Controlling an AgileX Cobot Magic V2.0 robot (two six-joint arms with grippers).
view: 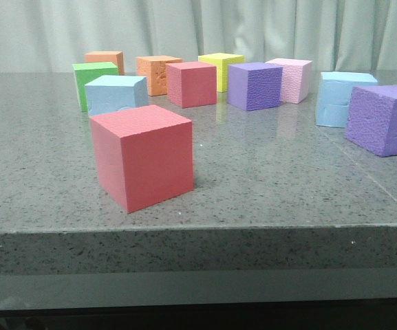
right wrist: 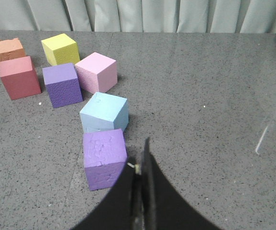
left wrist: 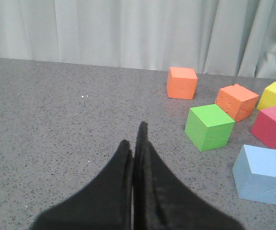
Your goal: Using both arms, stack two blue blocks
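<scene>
Sitting apart on the grey speckled table are the two pale blue blocks. The left blue block is being shown at the left of the front view, just behind a large red cube that is standing nearest the camera, and just in front of a green cube. The right blue block is being shown at the far right, just beside and slightly behind a rough purple cube. Between the two blue blocks, a second red cube and a second purple cube are being seen, with a pink cube beside the purple one. Behind them, two orange cubes and a yellow cube are being lined up before a pale curtain.

In the left wrist view, the left gripper is being held above bare table with its dark fingers pressed together and nothing between them; the left blue block is lying well off to one side of it. In the right wrist view, the right gripper is likewise being kept pinched together and empty, its tips just beside the rough purple cube, with the right blue block directly beyond that cube.
</scene>
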